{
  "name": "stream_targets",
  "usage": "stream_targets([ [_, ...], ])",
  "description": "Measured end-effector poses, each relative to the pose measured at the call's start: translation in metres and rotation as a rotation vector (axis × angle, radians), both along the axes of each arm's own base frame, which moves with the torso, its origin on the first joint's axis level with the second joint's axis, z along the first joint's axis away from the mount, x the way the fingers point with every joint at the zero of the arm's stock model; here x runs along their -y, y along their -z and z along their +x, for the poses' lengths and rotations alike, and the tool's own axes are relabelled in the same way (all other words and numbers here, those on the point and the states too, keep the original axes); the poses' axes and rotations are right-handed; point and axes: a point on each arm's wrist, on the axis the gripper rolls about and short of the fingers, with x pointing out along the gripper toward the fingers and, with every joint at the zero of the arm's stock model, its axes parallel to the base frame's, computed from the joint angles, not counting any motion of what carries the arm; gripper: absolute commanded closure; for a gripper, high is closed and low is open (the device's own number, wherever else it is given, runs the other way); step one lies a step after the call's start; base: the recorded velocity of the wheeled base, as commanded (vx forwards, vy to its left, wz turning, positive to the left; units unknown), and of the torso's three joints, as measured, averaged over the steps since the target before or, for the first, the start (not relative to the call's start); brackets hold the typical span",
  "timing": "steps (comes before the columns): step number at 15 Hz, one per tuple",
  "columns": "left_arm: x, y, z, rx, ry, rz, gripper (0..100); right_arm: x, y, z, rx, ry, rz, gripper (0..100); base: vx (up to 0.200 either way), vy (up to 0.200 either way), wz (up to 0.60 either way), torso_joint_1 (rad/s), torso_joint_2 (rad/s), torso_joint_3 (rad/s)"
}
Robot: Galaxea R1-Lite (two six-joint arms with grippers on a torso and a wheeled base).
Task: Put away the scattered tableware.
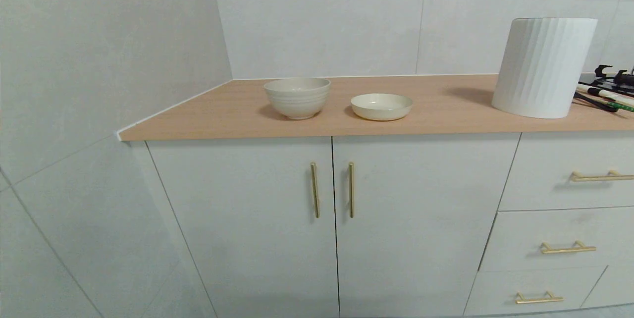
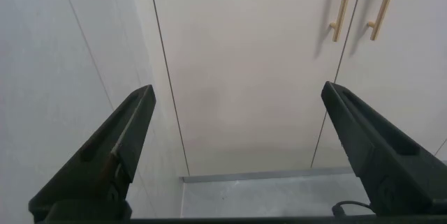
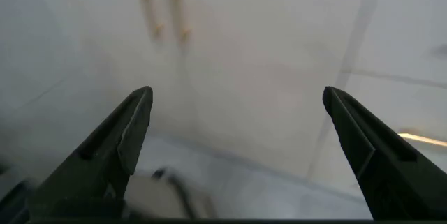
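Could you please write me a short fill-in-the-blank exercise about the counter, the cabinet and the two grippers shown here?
1. On the wooden countertop, the deep bowl stands on the robot's ____ of the shallow dish.
2. Both cabinet doors below them are ____.
3. The left gripper and the right gripper each have their jaws ____.
4. The ribbed white container stands ____ on the countertop.
Missing words: left; shut; open; upright.

I see a cream bowl [image 1: 297,97] with fine ribs around its wall, standing upright and empty on the wooden countertop [image 1: 446,110]. To its right stands a shallow cream dish [image 1: 381,106], also upright and empty, near the bowl but not touching it.
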Motion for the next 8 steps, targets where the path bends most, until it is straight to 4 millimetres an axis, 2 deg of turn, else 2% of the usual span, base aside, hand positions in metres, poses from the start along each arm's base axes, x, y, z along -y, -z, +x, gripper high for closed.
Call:
stream_targets([
  [4,0.000,0.000,0.000,0.000,0.000,0.000,0,-0.017,-0.013,0.058,-0.160,-0.195,-0.011,0,0.000,0.000,0.00,0.000,0.00,0.000],
  [8,0.000,0.000,0.000,0.000,0.000,0.000,0,-0.049,-0.018,0.129,-0.193,-0.295,-0.011,0,0.000,0.000,0.00,0.000,0.00,0.000],
])
